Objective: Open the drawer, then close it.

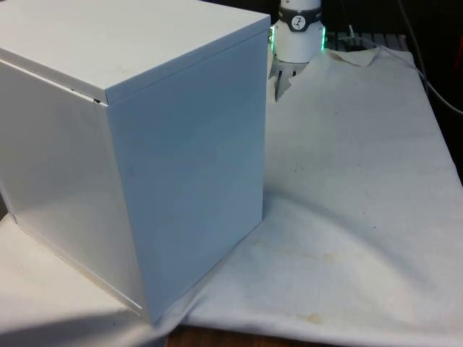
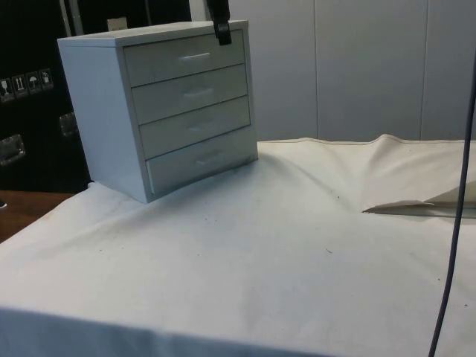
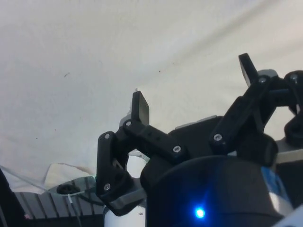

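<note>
A white chest of drawers (image 2: 160, 104) stands on the cloth with several drawers stacked in its front, all pushed in flush. The top drawer (image 2: 186, 58) has a small pale handle (image 2: 195, 56). In the front view the chest (image 1: 137, 144) turns its plain back and side to the camera. My black gripper (image 2: 221, 28) hangs over open cloth, out in front of the chest. In the wrist view the gripper (image 3: 193, 82) is open, its fingers (image 3: 140, 108) wide apart with nothing between them and mostly white cloth beyond.
The white cloth (image 2: 282, 238) spreads out in front of the drawers, with a raised fold (image 2: 405, 204) towards the robot's end. A dark cable (image 2: 455, 216) hangs at the side view's edge. The bare wooden table edge (image 2: 18, 212) shows beside the chest.
</note>
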`<state>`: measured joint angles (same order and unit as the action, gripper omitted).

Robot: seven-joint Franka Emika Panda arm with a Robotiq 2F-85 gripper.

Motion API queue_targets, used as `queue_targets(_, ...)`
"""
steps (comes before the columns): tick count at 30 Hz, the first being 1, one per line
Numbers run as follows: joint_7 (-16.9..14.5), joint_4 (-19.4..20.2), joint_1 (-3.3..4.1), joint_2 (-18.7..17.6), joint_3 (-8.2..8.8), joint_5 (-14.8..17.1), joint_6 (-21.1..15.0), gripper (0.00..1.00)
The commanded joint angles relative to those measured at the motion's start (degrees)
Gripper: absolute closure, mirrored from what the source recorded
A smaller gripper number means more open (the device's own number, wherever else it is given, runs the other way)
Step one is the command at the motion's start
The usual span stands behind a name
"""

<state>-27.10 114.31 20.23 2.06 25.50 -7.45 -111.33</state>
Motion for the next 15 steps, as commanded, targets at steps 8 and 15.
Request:
queue_targets(8,-2.1,0.2,-0.17,0.1,0.4,-1.8,-1.0,0.0)
queue_targets(15,-4.3,0.6,-0.23,0.6,1.09,-2.8,-2.0,0.0)
